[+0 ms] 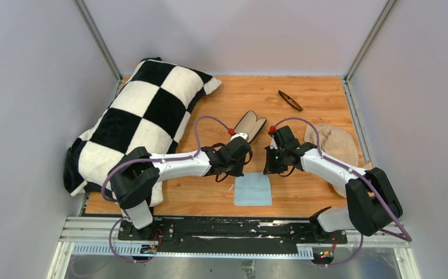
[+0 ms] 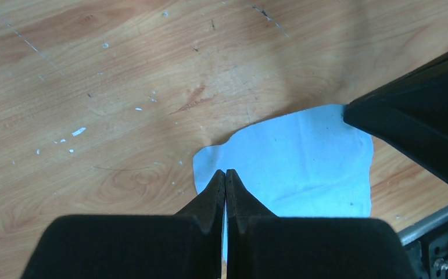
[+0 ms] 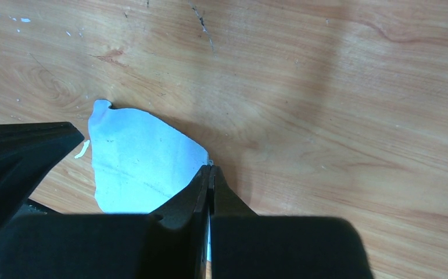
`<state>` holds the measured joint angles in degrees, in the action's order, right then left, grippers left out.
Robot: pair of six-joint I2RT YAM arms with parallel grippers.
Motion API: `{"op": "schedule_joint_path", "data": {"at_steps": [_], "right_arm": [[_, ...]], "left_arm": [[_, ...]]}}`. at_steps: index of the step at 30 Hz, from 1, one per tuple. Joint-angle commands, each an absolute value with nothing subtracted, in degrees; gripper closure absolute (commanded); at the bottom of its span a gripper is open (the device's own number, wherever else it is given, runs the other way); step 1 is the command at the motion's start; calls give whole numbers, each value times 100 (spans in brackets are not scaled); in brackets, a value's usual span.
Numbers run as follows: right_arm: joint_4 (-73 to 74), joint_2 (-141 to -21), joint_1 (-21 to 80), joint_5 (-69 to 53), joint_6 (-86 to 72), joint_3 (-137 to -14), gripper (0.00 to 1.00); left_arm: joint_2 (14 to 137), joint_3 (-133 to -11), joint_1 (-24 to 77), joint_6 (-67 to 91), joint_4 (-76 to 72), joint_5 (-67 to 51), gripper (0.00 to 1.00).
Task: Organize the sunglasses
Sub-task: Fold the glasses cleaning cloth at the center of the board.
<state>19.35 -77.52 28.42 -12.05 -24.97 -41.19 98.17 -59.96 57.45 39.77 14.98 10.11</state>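
Checkered pillow (image 1: 146, 116) lay at ten o'clock. The left gripper (image 2: 225, 174) and right gripper (image 3: 210, 170) were both clamped together; only the right seemingly pinched a far corner of the blue cloth (image 1: 253, 190) at six. Open case (image 1: 250, 125) sat centre; sunglasses (image 1: 290, 100) lay at one o'clock.

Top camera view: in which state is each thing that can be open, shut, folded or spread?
Case: open, empty.
Sunglasses: folded, lying apart from the case.
Cloth: spread out.
Left jaws: shut, empty, near one far corner of the cloth.
Right jaws: shut on the other far corner.
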Motion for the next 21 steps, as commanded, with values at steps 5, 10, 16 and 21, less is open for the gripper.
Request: {"op": "schedule_joint_path", "data": {"at_steps": [5, 10, 16, 21], "right_arm": [[2311, -7524, 2782, -1177, -2336, -4209, 100], [2293, -7571, 2786, -1203, -2347, -4133, 100], [2303, -7509, 2786, -1143, -2339, -4096, 100], [2303, -7550, 2784, -1164, -2367, -4074, 100]], "left_arm": [[9645, -5876, 5726, 3914, 1427, 931, 100], [10131, -6119, 5669, 3895, 1928, 1112, 88], [10143, -5985, 5660, 3987, 1630, 933, 70], [10199, -6146, 5660, 3949, 1802, 1178, 60]]}}
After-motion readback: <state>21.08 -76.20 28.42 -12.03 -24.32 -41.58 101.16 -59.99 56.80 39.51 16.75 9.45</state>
